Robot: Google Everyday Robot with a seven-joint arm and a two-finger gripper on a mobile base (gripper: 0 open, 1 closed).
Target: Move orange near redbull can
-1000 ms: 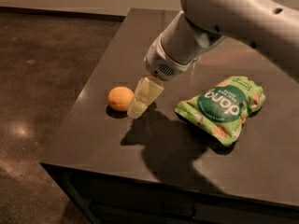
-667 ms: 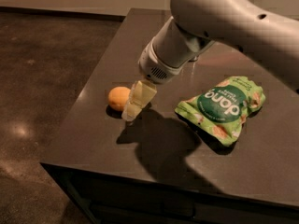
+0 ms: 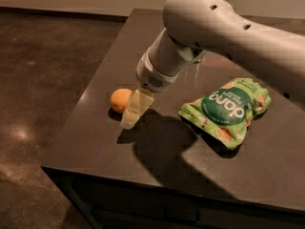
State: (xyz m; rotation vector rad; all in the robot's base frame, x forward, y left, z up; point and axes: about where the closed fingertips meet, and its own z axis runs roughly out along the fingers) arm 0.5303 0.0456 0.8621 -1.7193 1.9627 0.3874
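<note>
Dark table (image 3: 95, 142): smooth, stone-like top with a dull sheen, square front edge, cabinet front below in shade. Beyond it on the left, mottled brown floor (image 3: 43, 80), polished, with soft glints of light.

Near the left edge of the top: orange (image 3: 119, 100), small, round, matte-skinned, resting on the surface over a thin dark rim of shade. Well apart to the right: bag (image 3: 226, 109), a flat, crinkled green pouch of glossy film with a dark green round label and white lettering, lying tilted on the table.

Reaching in from the upper right: arm (image 3: 214, 23), a thick, rounded pale-grey shell, smooth and matte, with a few small dark holes. Narrows to a cylindrical wrist (image 3: 153, 76) with a perforated patch on its lower face.

Below the wrist, pointing down and slightly left: gripper (image 3: 129, 119), pale yellowish, translucent, blocky and tapering, with the tip at or just above the table. Stands just right of the orange and overlaps the fruit's right side in this view; touching or barely apart, impossible to tell. Seen side-on as one pale mass, so impossible to tell how far open. Orange outside it, on its left, not lifted.

In front, between gripper and bag: broad dark shadow (image 3: 162, 147) of the arm across the table.
</note>
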